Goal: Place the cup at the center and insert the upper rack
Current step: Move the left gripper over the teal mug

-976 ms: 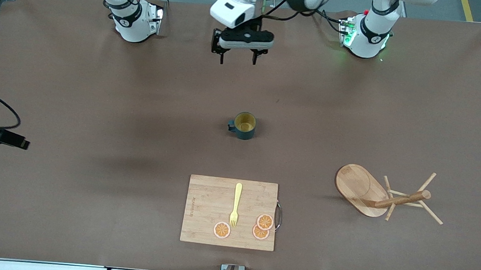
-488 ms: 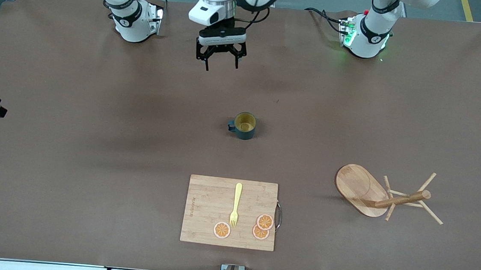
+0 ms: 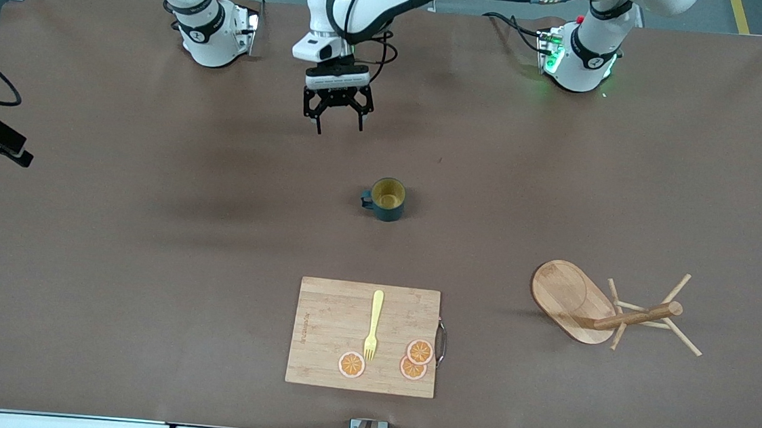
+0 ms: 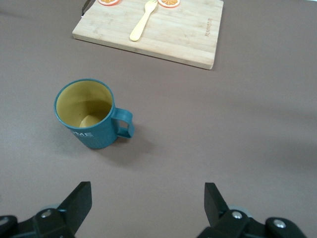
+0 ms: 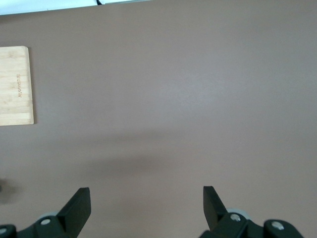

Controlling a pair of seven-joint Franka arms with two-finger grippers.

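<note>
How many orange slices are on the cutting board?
3, all on the board at its edge nearest the front camera: one slice beside the fork's tines, and two overlapping slices next to the board's handle. None seems hidden.

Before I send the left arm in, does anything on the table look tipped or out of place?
No. The mug tree stands upright toward the left arm's end, base flat on the table, pegs in the air. The cup stands upright.
</note>
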